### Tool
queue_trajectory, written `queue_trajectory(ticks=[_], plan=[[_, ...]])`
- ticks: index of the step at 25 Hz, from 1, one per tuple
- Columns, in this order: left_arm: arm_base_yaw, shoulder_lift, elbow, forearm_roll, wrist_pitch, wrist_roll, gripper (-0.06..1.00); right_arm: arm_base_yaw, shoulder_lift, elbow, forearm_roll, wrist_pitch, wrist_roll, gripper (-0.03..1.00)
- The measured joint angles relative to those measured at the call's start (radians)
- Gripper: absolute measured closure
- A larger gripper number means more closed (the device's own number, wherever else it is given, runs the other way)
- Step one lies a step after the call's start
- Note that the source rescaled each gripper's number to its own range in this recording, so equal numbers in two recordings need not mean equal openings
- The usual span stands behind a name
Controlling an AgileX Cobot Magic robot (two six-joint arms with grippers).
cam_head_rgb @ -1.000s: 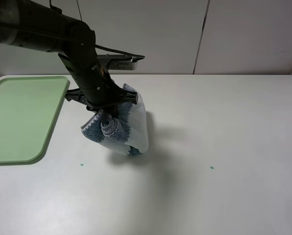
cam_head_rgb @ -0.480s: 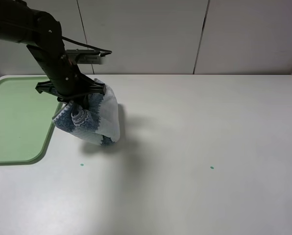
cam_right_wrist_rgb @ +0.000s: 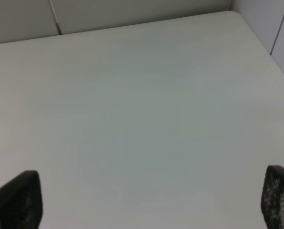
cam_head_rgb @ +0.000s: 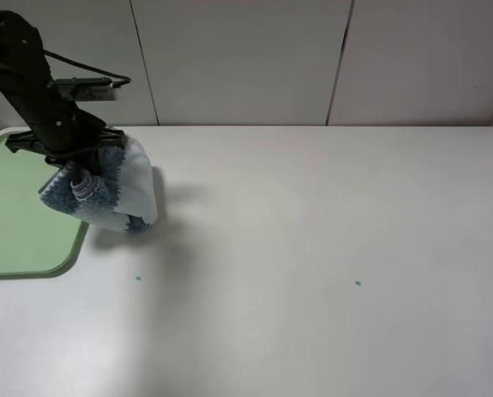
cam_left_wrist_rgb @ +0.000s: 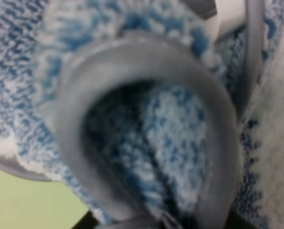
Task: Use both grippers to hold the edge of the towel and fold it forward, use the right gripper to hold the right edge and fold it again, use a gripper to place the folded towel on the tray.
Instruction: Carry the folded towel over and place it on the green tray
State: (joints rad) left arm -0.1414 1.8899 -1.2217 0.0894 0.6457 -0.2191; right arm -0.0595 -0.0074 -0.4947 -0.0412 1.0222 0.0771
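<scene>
The tray (cam_head_rgb: 15, 223), pale green, lay at the far-left of the table (cam_head_rgb: 313, 248), its right rim running just under the hanging cloth. The left gripper (cam_head_rgb: 74, 161) was up off the table over the tray's right edge, fingers closed on the towel (cam_head_rgb: 114, 186), which hung from it as a bunched, folded bundle directly below and slightly right of the fingers. The bundle's left part, blue-grey, overlapped the tray's rim in the high view; its pale right part hung over bare table, with a shadow just right of it. Whether the lowest corner touched the table could not be told. In the left wrist view the towel (cam_left_wrist_rgb: 147, 143) filled nearly the whole picture, close and blurred, with the grey binding (cam_left_wrist_rgb: 70, 133) curled into a loop around a dark fold; a patch of green tray (cam_left_wrist_rgb: 27, 205) showed beneath it. Two small green dots (cam_head_rgb: 358, 283) marked the near table. The right gripper (cam_right_wrist_rgb: 147, 200) did not appear in the high view; its wrist view showed two black fingertips (cam_right_wrist_rgb: 18, 200) spread wide apart at the picture's edges, nothing between them, over bare table well away from the towel.
</scene>
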Motion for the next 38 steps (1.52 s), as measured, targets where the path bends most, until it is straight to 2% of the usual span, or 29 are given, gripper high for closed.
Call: queue_trajectory(ticks=[9,17,23,27,29,32,35,38], plan=[[0.131,0.001,0.006,0.078,-0.001,0.004,0.75,0.0,0.0,0.0,0.0,0.0,0.0,-0.03],[0.211,0.035,0.01,0.153,-0.021,0.005,0.75,0.0,0.0,0.0,0.0,0.0,0.0,-0.03],[0.268,0.036,0.039,0.172,-0.045,0.005,0.74,0.0,0.0,0.0,0.0,0.0,0.0,-0.03],[0.287,0.036,0.058,0.174,-0.076,0.005,0.54,0.0,0.0,0.0,0.0,0.0,0.0,-0.03],[0.291,0.036,0.059,0.178,-0.085,0.005,0.38,0.0,0.0,0.0,0.0,0.0,0.0,-0.03],[0.291,0.036,0.059,0.179,-0.095,0.005,0.08,0.0,0.0,0.0,0.0,0.0,0.0,-0.03],[0.291,0.036,0.059,0.179,-0.095,0.006,-0.02,0.0,0.0,0.0,0.0,0.0,0.0,-0.03],[0.291,0.036,0.059,0.179,-0.094,0.008,-0.04,0.0,0.0,0.0,0.0,0.0,0.0,-0.03]])
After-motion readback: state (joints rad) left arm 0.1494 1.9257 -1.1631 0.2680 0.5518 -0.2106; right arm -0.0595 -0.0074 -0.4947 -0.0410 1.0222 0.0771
